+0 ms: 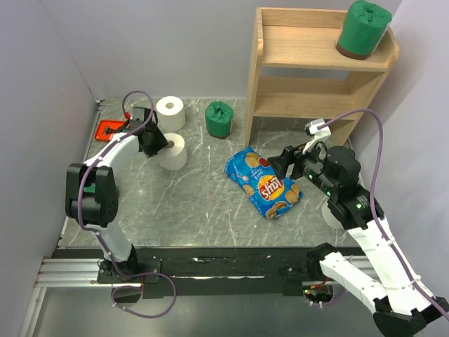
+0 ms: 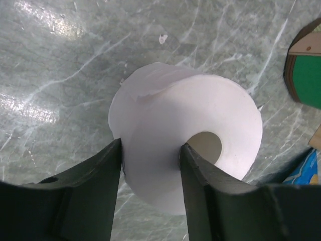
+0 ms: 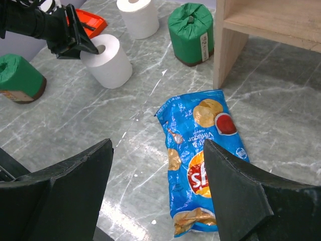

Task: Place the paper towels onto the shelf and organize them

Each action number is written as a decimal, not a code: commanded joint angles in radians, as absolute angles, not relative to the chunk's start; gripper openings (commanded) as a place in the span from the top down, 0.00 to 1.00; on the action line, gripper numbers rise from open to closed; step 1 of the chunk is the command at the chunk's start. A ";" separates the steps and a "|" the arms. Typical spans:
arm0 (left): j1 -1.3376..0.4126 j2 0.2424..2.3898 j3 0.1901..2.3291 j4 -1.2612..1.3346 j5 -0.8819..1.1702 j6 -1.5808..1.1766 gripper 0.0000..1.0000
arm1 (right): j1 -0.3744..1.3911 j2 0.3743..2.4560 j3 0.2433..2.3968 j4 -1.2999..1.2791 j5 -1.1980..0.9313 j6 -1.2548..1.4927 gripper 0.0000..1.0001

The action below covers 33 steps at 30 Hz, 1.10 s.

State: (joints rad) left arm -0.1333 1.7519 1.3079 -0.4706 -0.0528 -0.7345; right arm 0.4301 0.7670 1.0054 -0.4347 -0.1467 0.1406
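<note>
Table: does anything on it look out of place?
Yes. A blue chip bag lies flat on the table in front of the shelf; it is no paper towel. The white roll in the left gripper shows a loose outer flap.

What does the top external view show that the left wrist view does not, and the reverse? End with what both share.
Only top external: the shelf with a green roll on its top tier, a second white roll, the red tool, the right end effector. Only left wrist: the loose sheet edge on the gripped white roll. Both: that roll, the left end effector closed on it, the marble table, the blue chip bag.
</note>
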 commanded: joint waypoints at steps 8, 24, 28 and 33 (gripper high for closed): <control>-0.268 1.586 1.304 -0.649 -0.038 -0.592 0.60 | 0.442 0.713 0.959 -0.419 -0.172 0.089 0.20; -0.423 1.427 1.083 -0.577 0.187 -0.612 0.32 | 0.658 0.903 1.026 -0.442 -0.002 0.182 0.21; -0.410 1.402 1.137 -0.584 0.161 -0.609 0.02 | 0.768 1.008 1.081 -0.419 0.058 0.210 0.21; -0.249 1.378 1.198 -0.580 0.182 -0.626 0.04 | 0.870 1.210 1.199 -0.377 0.075 0.264 0.21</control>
